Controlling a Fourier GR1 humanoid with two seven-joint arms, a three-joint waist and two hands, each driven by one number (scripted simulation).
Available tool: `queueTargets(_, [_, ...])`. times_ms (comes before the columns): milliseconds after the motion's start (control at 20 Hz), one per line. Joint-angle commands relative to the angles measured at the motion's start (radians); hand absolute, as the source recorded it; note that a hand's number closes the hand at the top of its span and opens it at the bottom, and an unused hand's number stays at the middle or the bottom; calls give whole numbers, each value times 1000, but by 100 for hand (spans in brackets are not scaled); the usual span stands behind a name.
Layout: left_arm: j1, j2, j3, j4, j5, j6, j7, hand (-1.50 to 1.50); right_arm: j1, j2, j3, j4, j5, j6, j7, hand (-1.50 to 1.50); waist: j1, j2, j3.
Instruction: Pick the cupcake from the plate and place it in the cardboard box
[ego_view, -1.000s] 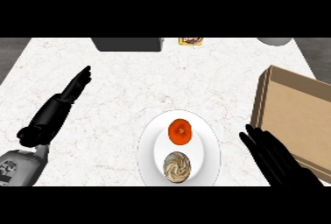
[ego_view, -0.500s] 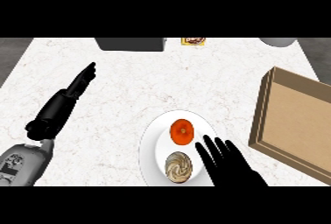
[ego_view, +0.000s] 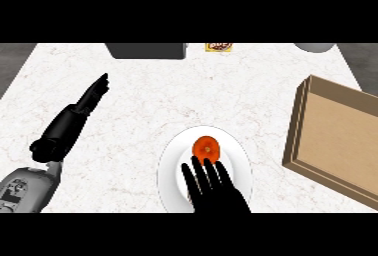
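A dark grey block (ego_view: 145, 50) and a small yellow packet (ego_view: 218, 47) sit at the marbled tabletop's (ego_view: 184, 95) far edge. A grey round thing (ego_view: 316, 47) is at its far right corner, and an orange round thing (ego_view: 206, 148) lies toward the near edge.

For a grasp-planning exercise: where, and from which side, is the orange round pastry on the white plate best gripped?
Probably its left and right edges, from above: the orange round pastry lies flat on the white plate, bare plate either side, while straight fingers of the black right hand crowd its near edge.

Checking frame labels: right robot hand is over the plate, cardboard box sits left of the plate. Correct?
No: the head view shows the cardboard box right of the plate. The right robot hand is over the plate, as stated.
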Motion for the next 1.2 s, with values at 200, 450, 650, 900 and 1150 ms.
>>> queueTargets(200, [-21, 13, 33, 19, 9, -36, 2, 0, -35, 170, 34, 160, 112, 116, 236, -150, -12, 0, 2])
queueTargets(450, [45, -17, 24, 54, -28, -29, -88, 0, -43, 172, -26, 216, 135, 107, 170, -150, -10, 3, 2])
queueTargets(650, [15, -39, 7, -23, -54, 0, 16, 0, -21, 173, -3, 230, 137, 127, 180, -150, -9, 0, 3])
queueTargets(900, [7, -43, 34, -40, -24, -22, 53, 0, -14, 173, 12, 359, 181, 57, 138, -150, -6, 1, 4])
queueTargets(1150, [24, -51, 54, -19, -52, -57, 1, 0, -29, 173, -47, 364, 151, 53, 93, -150, -5, 2, 4])
